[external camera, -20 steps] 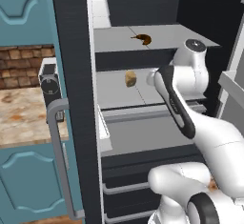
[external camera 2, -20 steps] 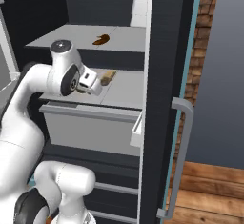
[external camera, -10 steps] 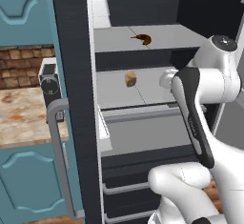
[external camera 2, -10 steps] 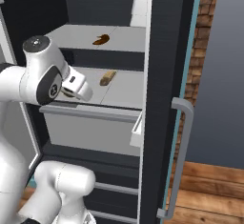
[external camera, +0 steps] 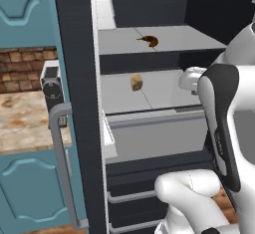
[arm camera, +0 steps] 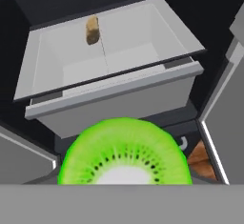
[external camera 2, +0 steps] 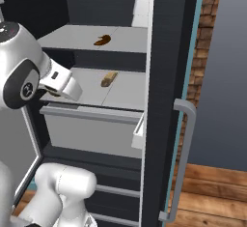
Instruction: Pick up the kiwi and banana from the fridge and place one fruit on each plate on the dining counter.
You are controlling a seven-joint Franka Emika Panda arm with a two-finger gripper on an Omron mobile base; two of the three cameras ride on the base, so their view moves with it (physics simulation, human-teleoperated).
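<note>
Lime-green kiwi (arm camera: 125,152) sits pinched in my claw (arm camera: 125,178), clear of the fridge (external camera: 74,54) so I can carry it off. Banana (external camera: 149,41) waits on the upper shelf (potato (external camera: 136,81) stays below).

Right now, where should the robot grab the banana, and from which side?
Grab the banana across its thin middle, coming in from the open front of the fridge. It lies flat and curved on the top shelf with bare shelf all round, so fingers could probably close either side of its narrow body. The gripper holds the kiwi now.
</note>
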